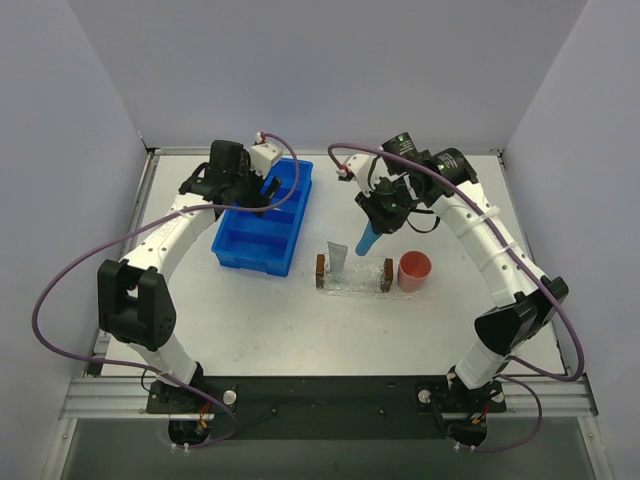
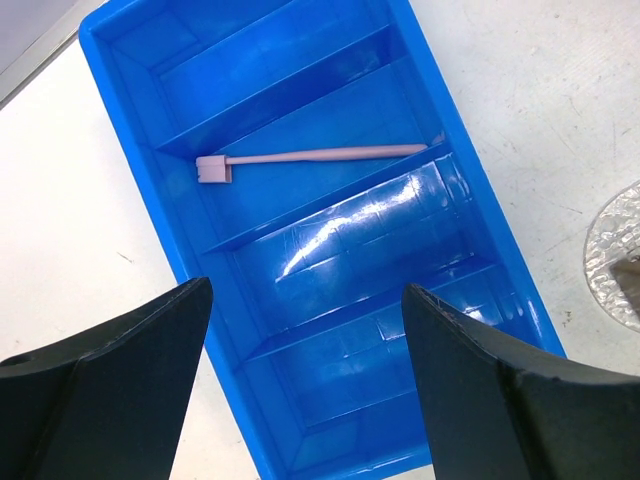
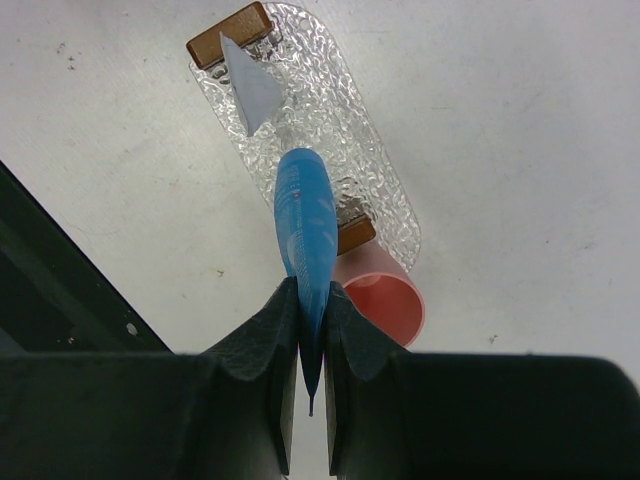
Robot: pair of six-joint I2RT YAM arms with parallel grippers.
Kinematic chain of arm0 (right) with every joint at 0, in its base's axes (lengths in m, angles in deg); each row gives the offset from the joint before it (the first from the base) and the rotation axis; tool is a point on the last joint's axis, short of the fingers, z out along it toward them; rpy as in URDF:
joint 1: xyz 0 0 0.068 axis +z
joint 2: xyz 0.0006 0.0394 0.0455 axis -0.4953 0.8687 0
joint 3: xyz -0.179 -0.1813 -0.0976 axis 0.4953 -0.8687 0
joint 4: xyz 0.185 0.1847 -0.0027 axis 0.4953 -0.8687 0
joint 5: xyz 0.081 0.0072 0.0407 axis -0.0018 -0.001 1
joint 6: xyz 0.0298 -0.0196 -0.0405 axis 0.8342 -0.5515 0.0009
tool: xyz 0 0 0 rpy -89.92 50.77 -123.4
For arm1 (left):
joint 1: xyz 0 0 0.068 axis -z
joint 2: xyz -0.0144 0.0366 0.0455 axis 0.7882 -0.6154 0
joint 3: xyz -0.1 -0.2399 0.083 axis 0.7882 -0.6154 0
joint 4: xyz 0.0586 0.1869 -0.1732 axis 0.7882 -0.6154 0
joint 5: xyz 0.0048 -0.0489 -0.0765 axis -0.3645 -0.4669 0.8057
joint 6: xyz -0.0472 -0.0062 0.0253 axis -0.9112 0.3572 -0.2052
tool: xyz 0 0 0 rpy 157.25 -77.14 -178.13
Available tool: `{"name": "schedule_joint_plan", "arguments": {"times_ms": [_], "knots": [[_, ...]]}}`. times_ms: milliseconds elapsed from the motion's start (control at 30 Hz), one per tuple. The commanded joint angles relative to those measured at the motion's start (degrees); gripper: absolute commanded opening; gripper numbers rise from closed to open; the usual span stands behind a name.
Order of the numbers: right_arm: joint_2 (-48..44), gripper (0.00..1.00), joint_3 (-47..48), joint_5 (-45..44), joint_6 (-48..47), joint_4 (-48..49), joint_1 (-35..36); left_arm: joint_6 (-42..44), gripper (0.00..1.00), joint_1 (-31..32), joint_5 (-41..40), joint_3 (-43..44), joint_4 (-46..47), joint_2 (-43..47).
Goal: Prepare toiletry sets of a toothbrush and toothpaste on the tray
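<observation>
Toothbrush [image 2: 310, 157]: one, pink-lilac.
Toothpaste tubes: two, namely pale grey-blue tube [image 3: 248, 92] and brighter blue tube [image 3: 306, 215].
Tray [image 3: 385, 185]: one, clear, glittery.
Brown blocks [image 3: 230, 33] on tray: two, one per short end.
Pink cup [image 3: 385, 300]: one.
Blue bin [image 2: 150, 180]: one, split into several compartments, exact number unclear.
Robot arms [image 1: 170, 225]: two.
Grippers: two, namely left gripper [image 2: 305, 290] and right gripper [image 3: 310, 290], two fingers each.

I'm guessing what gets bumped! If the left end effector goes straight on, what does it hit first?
The left end effector would probably meet the bin first, in the compartment holding the toothbrush. Depth is unclear.
</observation>
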Motion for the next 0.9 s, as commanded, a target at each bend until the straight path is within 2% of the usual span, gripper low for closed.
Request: {"name": "schedule_joint_plan", "arguments": {"times_ms": [0,867], "knots": [[0.56,0.00,-0.71,-0.73,-1.07,-1.48,1.14,-0.77,0.87,-0.58,-0.40,2.87,1.32,0.36],[5.30,0.00,-3.18,-3.81,-0.01,1.42,4.22,-0.68,0.87,-1.55,-0.92,1.11,2.02,2.03]]}}
